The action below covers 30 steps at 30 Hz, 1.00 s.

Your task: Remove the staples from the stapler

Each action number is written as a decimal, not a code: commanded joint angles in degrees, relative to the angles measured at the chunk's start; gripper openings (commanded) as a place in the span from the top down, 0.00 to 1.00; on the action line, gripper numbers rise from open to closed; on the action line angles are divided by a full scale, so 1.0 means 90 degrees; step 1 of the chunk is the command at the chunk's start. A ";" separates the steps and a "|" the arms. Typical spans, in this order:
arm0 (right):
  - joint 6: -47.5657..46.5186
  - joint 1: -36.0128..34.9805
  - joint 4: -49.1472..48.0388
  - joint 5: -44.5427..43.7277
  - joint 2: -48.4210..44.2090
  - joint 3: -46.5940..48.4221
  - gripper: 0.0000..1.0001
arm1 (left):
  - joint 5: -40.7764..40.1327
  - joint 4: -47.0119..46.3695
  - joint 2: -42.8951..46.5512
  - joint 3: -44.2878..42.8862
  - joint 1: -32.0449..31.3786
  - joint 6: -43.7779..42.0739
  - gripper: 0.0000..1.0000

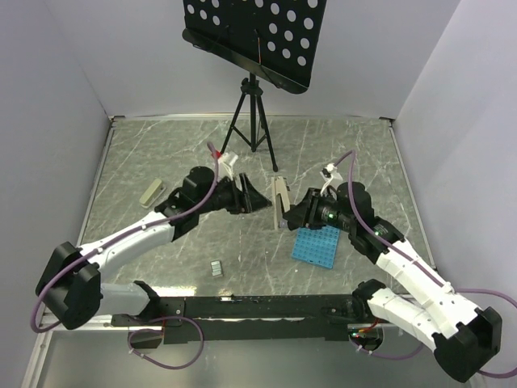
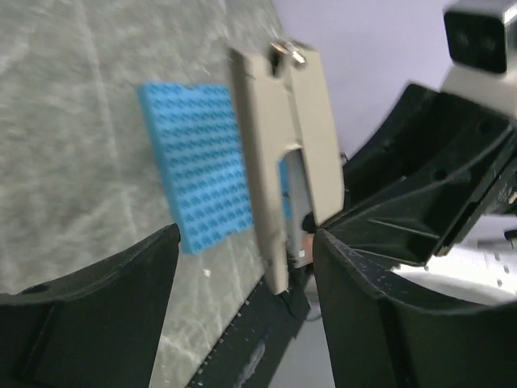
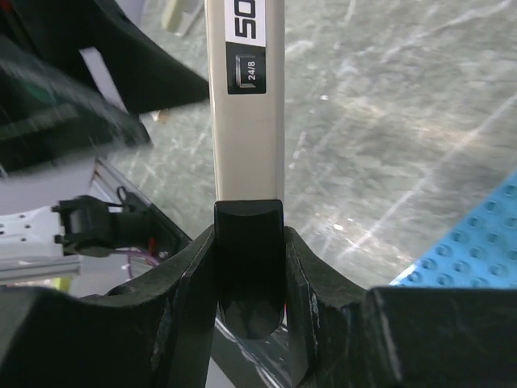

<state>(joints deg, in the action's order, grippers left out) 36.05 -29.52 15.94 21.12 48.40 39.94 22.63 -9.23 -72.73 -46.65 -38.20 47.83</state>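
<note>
The stapler (image 3: 246,97) is showing its writing in the right wrist view only: a small black box reading "24/8" and, above it, large characters reading "50", cut off by the top of the picture.

From above, a small greyish block (image 1: 151,192) is lying near the left edge of the table (image 1: 161,145); a strip of staples (image 1: 216,268) is lying left of centre, towards the near edge; the left end effector (image 1: 257,198) is reaching in just left of the stapler (image 1: 279,202), which is sitting about mid-table with its long axis running from the near edge to the far edge; the right end effector (image 1: 291,214) is gripping its near end from the right; the blue tray (image 1: 317,245) is lying just nearer, under that arm; a tripod (image 1: 252,121) carrying a black perforated board (image 1: 258,32) is standing at the far edge.

The left wrist view is showing the stapler (image 2: 283,162) as two cream arms joined at a metal pin at its far end, with the blue tray (image 2: 202,162) beyond it; the left end effector (image 2: 242,307) is standing open, its fingers (image 2: 89,323) either side of the stapler's near end, and contact is not clear.

In the right wrist view the right end effector (image 3: 249,267) is clamping narrowly on the stapler's end.
</note>
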 commanded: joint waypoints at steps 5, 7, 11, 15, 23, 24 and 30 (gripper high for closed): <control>0.0340 -0.0791 -0.1069 -0.0393 0.0130 0.0454 1.00 | -0.0667 -0.0283 0.0092 0.0095 -0.0892 0.0085 0.37; 0.0301 -0.0909 -0.1020 -0.0501 0.0071 0.0474 1.00 | -0.0883 -0.0108 0.0151 0.0154 -0.0981 0.0095 0.43; 0.0252 -0.1124 -0.0912 -0.0862 -0.0016 0.0484 1.00 | -0.1352 0.0274 0.0336 0.0271 -0.1078 0.0046 0.52; 0.0242 -0.1212 -0.0902 -0.1116 -0.0114 0.0435 1.00 | -0.1625 0.0459 0.0688 0.0438 -0.1088 0.0095 0.50; 0.0320 -0.1710 -0.0951 -0.1350 0.0022 0.0562 1.00 | -0.1441 0.0392 0.0786 0.0545 -0.1078 0.0056 0.48; 0.0311 -0.1768 -0.0961 -0.1409 0.0100 0.0581 1.00 | -0.1373 0.0246 0.0757 0.0564 -0.1078 0.0066 0.48; 0.0389 -0.1955 -0.1146 -0.1692 0.0150 0.0484 1.00 | -0.1148 0.0117 0.0562 0.0672 -0.1078 0.0251 0.65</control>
<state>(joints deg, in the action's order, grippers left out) 38.15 -46.28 13.85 7.99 50.92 41.21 10.37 -5.67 -66.78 -41.06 -47.75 49.21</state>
